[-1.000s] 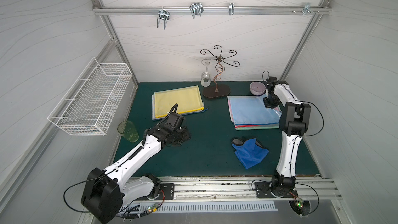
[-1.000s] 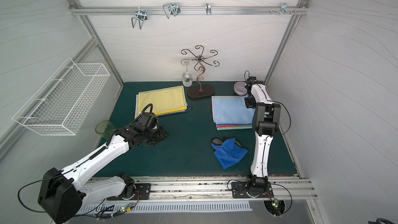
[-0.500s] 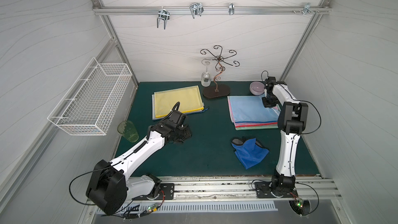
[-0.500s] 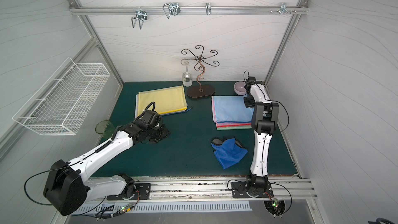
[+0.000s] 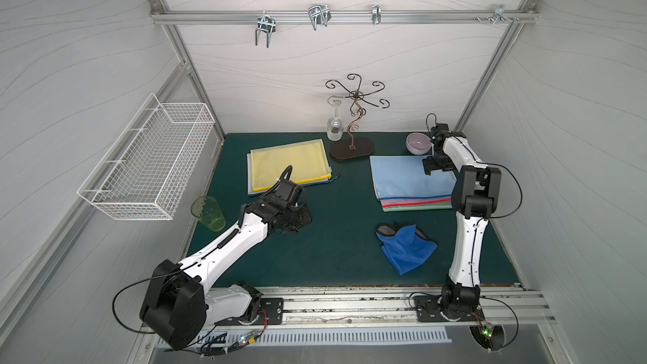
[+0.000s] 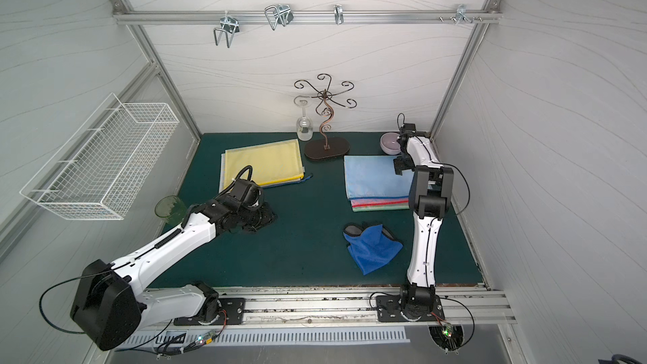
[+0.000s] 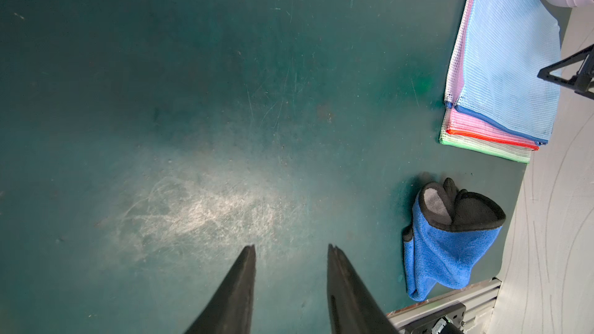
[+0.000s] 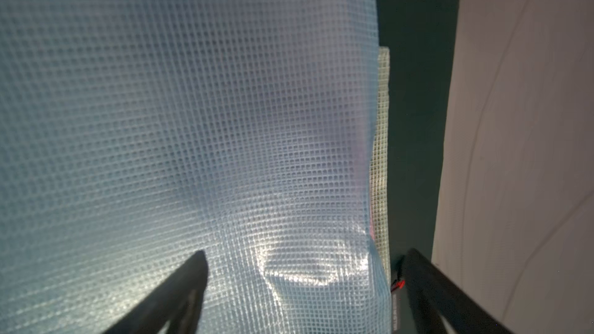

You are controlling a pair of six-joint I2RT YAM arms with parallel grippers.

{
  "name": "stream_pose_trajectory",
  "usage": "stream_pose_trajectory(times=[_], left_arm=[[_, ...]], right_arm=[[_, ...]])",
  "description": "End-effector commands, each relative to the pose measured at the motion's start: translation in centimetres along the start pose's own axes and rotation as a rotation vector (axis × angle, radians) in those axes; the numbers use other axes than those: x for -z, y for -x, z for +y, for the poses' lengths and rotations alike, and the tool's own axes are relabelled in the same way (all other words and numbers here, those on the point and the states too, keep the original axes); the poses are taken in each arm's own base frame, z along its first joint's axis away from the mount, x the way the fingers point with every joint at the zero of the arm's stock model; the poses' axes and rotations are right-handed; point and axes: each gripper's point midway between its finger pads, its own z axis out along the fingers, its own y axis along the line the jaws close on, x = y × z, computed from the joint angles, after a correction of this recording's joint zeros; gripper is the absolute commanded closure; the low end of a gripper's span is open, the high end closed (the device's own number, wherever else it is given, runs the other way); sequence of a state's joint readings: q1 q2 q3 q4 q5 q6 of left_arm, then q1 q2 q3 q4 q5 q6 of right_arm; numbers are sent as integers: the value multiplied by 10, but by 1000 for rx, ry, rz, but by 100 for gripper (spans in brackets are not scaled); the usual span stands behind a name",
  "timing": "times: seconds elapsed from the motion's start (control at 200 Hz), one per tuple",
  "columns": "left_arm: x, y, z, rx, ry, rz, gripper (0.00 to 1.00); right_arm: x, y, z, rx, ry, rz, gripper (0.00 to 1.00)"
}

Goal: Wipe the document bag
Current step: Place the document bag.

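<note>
Both empty: right fingers [image 8: 180, 293] spread wide astride bag [image 5: 402, 176] edge, upper right, having just let go of it; left fingers [image 7: 236, 290] half-open over bare tabletop [image 7: 160, 91]; cloth [image 5: 408, 250] untouched.

The left arm [image 5: 224, 246] is extended low from the near edge of the bench [image 5: 332, 257]. The left gripper [image 7: 291, 249] is set with jaws partly apart. The right arm [image 5: 467, 239] is raised upright and folded toward the far right corner. The right gripper [image 8: 305, 252] is spread wide.
</note>
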State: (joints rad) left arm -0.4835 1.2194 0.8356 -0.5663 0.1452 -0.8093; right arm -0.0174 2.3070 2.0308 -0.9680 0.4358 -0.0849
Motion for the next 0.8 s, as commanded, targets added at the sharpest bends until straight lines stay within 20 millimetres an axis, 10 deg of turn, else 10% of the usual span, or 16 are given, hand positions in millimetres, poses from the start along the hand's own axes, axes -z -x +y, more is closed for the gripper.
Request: stream_pose_trajectory(times=[0.0,0.35,0.59,0.795], left_arm=[[13,21,-11,21,-42,-78,58],[31,60,35,246,-55,-216,44],[25,102,77,462,-10,-260,55],[26,157,97,485,120,-365,55]], right_arm=[[47,10,-2,-76,-19,-88,1],[144,-9,125,-93,503,-181,1],[219,-82,250,159,818,-138,1],[255,-136,284,284,924,-95,1]])
